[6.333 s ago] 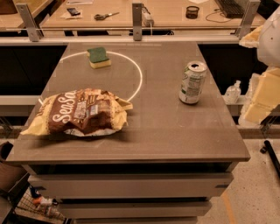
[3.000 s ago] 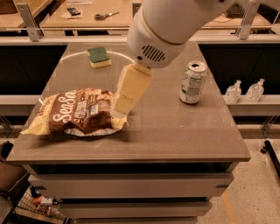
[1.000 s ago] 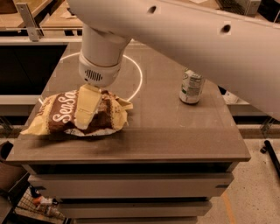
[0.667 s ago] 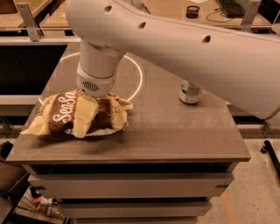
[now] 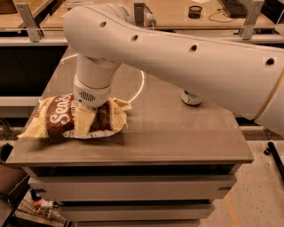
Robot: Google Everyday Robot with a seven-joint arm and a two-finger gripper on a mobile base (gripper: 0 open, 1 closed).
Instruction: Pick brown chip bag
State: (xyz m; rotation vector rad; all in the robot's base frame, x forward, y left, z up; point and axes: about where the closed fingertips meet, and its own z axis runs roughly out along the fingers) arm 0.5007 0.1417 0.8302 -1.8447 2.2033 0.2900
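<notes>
1. Brown chip bag (image 5: 55, 119): we see it lying flat on the left front part of the table (image 5: 177, 137). It is crinkled, w/ white script lettering facing up and pale yellow ends. Its left end reaches the table's left edge.
2. Gripper (image 5: 86, 126): it is down on the bag's middle, touching it, w/ a cream-coloured part across the brown front. We can't tell whether the claw is spread, pressed together or pinching the bag.
3. Arm (image 5: 186, 53): thick and white, it comes in from the right, crosses above the tabletop and bends down to the bag.
4. White ring (image 5: 141, 86): marked on the tabletop behind the bag, partly hidden by the arm.
5. Can (image 5: 191, 96): it stands on the table's right side, well apart from the bag. We see only its lower part under the arm.
6. Bkgd: a wooden workbench (image 5: 177, 13) runs behind the table.
</notes>
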